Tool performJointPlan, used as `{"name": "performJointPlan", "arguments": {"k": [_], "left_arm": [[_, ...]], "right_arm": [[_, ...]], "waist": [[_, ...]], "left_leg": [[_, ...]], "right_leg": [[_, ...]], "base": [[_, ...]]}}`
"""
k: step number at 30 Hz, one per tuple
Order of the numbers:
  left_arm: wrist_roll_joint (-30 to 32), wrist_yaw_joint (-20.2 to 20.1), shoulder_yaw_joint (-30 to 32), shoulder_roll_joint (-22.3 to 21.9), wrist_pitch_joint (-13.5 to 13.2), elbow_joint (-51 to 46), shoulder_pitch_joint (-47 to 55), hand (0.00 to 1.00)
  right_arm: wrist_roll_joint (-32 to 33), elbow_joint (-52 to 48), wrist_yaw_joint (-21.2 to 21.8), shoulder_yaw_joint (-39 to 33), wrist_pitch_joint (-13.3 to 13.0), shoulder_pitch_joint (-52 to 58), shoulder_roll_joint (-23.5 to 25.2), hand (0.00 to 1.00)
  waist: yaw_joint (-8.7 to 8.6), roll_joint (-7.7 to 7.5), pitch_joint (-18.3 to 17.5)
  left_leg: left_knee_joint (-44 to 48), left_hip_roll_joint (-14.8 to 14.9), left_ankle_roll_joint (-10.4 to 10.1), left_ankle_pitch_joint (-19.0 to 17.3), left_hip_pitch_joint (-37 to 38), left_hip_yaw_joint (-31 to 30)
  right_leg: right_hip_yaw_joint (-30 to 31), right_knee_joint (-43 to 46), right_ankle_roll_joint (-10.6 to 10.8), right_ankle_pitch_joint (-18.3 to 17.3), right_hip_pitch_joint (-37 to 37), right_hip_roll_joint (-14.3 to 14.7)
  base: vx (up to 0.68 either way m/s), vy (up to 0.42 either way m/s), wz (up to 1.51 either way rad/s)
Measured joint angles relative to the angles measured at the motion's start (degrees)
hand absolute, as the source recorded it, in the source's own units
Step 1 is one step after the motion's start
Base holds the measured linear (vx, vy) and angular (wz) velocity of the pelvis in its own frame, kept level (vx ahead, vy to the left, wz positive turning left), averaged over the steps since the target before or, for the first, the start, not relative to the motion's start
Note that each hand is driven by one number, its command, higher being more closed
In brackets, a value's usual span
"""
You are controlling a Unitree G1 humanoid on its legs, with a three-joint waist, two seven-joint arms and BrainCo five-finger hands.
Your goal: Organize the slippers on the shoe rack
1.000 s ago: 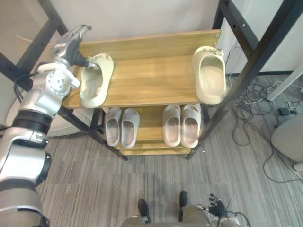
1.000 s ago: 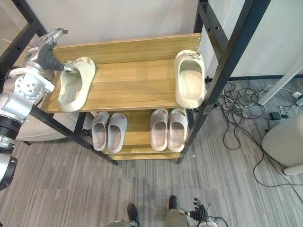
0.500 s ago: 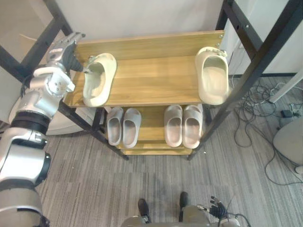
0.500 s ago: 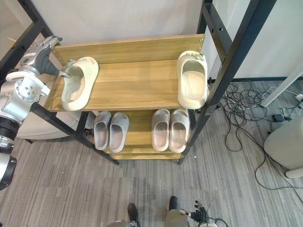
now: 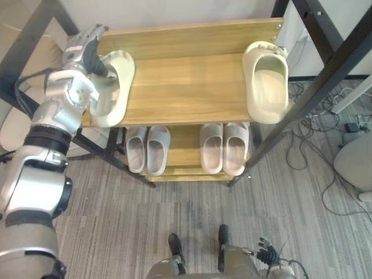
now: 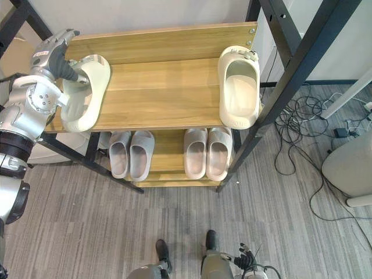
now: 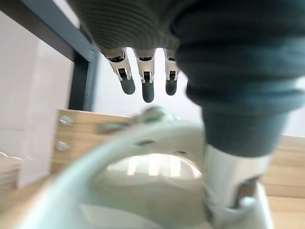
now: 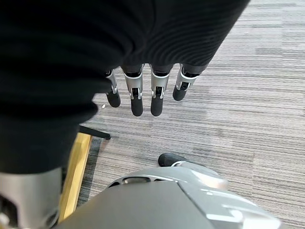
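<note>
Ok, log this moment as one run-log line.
left hand: open, thumb in left cream slipper at top shelf left end | right hand: open, low, idle | right cream slipper: right end, untouched

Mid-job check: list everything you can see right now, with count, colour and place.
shoe rack: one, wooden shelves on a black frame, centre
left slipper: one, cream, top shelf, left end
right slipper: one, cream, top shelf, right end
grey slippers: one pair, lower shelf, left side
beige slippers: one pair, lower shelf, right side
cables: a tangle, black, on the floor right of the rack
carpet: grey, under the rack
left hand: at the left slipper, fingers straight
right hand: hanging low over the carpet, fingers relaxed
</note>
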Motion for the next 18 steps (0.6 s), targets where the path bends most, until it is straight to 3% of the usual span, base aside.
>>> {"name": "performJointPlan", "arguments": {"k": [5, 18], "left_arm": [[0.0, 0.0, -0.5, -0.7, 0.1, 0.0, -2.5, 1.0], [0.0, 0.0, -2.3, -1.9, -0.2, 0.0, -5.5, 1.0]], "right_arm": [[0.2, -1.2, -0.6, 0.0, 0.0, 0.3, 0.4, 0.0], [0.2, -2.9, -0.6, -0.1, 0.2, 0.6, 0.7, 0.0]], "waist": [[0.63, -0.87, 0.4], [0.65, -0.99, 0.4]], "left_leg": [[0.0, 0.1, 0.0, 0.0, -1.3, 1.7], [0.0, 0.0, 0.1, 0.0, -1.0, 2.8]], "right_leg": [[1.2, 1.2, -0.2, 0.2, -2.5, 0.0], [2.3, 1.4, -0.2, 0.4, -3.0, 0.0]], "base": [[-0.05, -0.006, -0.14], [-0.01, -0.003, -0.04]]}}
